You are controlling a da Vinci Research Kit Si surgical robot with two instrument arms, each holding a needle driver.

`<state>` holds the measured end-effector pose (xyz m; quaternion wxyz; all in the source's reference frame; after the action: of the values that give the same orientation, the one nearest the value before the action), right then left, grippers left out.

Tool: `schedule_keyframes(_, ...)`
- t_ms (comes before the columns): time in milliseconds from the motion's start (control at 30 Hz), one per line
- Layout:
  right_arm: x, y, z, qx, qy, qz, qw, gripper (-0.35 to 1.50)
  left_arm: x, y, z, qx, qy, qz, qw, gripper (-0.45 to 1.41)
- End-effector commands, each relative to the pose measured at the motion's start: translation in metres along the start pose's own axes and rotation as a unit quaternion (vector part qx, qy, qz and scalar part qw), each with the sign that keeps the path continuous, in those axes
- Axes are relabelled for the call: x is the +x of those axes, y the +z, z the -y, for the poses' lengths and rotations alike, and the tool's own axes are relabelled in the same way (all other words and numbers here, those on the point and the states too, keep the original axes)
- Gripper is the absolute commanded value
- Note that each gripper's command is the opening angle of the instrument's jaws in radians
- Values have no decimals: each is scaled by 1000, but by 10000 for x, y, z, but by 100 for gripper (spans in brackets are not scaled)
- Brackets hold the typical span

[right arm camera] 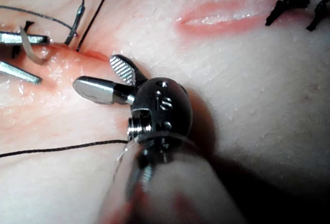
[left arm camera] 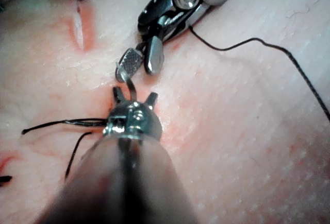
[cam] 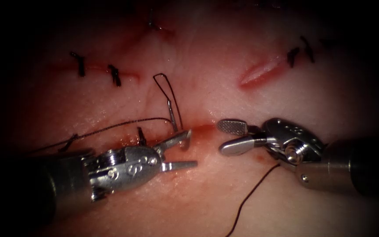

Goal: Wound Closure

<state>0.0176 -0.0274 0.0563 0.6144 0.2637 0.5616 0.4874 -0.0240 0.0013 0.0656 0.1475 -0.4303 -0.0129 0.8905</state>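
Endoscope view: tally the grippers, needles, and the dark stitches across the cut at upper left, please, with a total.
Grippers: 2, the left gripper and the right gripper, both open, holding nothing.
Needle: 1, the needle at the cut by the left gripper's tip; unclear whether it is in the tissue.
Stitches on that cut: 2.
Total: 5

Surgical training bench: pork-belly tissue [cam: 189, 202] under endoscope light, dark stitches [cam: 115, 75] above its cut [cam: 200, 128], loose thread [cam: 253, 195] below it.
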Motion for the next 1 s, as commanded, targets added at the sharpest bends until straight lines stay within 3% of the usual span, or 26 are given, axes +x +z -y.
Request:
schedule_keyframes(33, -8, 9, -1, 3, 0, 0, 1000, 52, -2, 9, 3, -2, 3, -2, 1000, 39)
schedule_keyframes(100, -11, 9, -1, 4, -2, 1, 1000, 46, -4, 10, 5, -6, -8, -5, 1000, 15)
schedule_keyframes(133, -12, 9, -1, 6, -2, 1, 1000, 42, -6, 9, 6, -15, -19, -12, 1000, -23)
schedule_keyframes(167, -13, 9, -1, 6, -3, 1, 1000, 39, -7, 7, 5, -37, -35, -28, 998, -45)
schedule_keyframes(333, -14, 9, -1, 8, -3, 2, 1000, 24, 2, -5, 2, -96, -121, -102, 983, -45)
schedule_keyframes(367, -15, 10, -1, 11, -3, 3, 1000, 17, 6, -10, 3, -127, -183, -129, 966, -45)
schedule_keyframes(400, -16, 11, 1, 13, -3, 4, 1000, 14, 10, -17, 7, -164, -264, -141, 940, -45)
schedule_keyframes(433, -17, 12, 2, 15, -3, 6, 1000, 10, 13, -22, 12, -187, -303, -154, 922, -45)
schedule_keyframes(667, -21, 19, 4, 21, -4, 9, 1000, -5, 24, -33, 24, -251, -427, -182, 850, -45)
schedule_keyframes(800, -23, 20, 4, 21, -5, 15, 1000, -11, 33, -41, 14, -309, -492, -198, 789, -45)
schedule_keyframes(867, -24, 20, 4, 20, -44, 28, 998, -25, 39, -47, 5, -329, -500, -198, 777, -45)
schedule_keyframes(1000, -26, 21, 4, 45, -167, 50, 984, -18, 59, -66, -14, -355, -492, -199, 770, -45)
